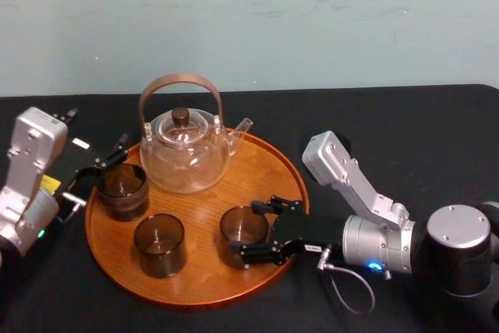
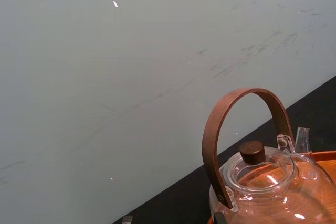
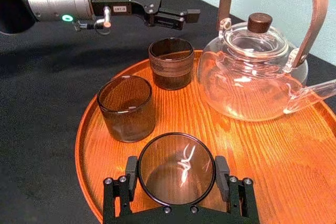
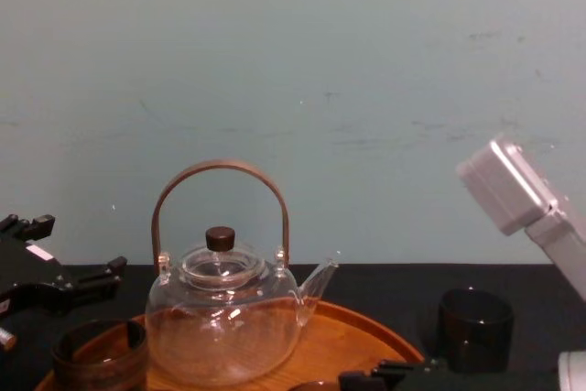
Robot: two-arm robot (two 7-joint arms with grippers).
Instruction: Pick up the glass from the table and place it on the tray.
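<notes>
The left end effector [image 1: 95, 175] hangs at the tray's [image 1: 269, 169] left edge with its fingers spread and nothing between them, just beside the left-hand glass [image 1: 122, 190] on the tray's left side. It seems to have no part in this step and is best left where it is.

The middle glass [image 1: 160, 245] stands near the tray's front, and the clear teapot [image 1: 185, 154] takes up the tray's back.

The glass [image 1: 243, 233] is at the tray's front right, inside the rim, in the right end effector [image 3: 176, 174], which reaches in from the tray's right. Its fingers [image 3: 132, 169] lie against the glass on both sides. I cannot tell whether the base sits on the wood or hovers just above it.

The step in hand looks like the set-down and release. To do it well:

- Bring the glass straight down until its base is flat on the wood, keeping it upright.
- Open both fingers evenly so neither one drags the wall sideways toward the middle glass.
- Draw back the way the arm points, out over the tray's right rim, rising a little first so the fingers clear that low edge.

A dark cup [image 4: 474, 329] stands on the counter [image 1: 405, 138] to the tray's right, near the right arm, so the withdrawal should stay short and level.
</notes>
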